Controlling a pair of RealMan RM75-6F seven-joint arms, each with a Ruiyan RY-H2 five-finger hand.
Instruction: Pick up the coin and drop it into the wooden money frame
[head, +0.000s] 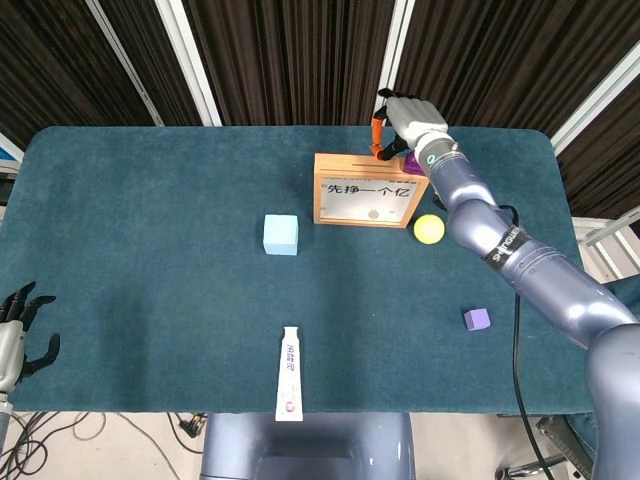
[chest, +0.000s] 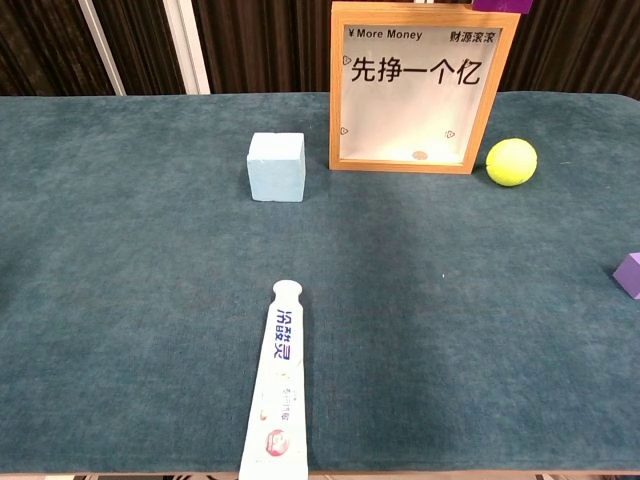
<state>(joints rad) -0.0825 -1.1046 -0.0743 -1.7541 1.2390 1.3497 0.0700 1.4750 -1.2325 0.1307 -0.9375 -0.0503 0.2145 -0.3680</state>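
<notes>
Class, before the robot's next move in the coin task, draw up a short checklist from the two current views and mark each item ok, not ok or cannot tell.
1. Coin inside the wooden money frame, at its bottom: ok.
2. Frame upright on the table: ok.
3. Right hand empty: cannot tell; it is behind the frame, fingers curled.
4. Left hand free, at the table's near corner: ok.
5. Yellow ball apart from the frame: ok.
</notes>
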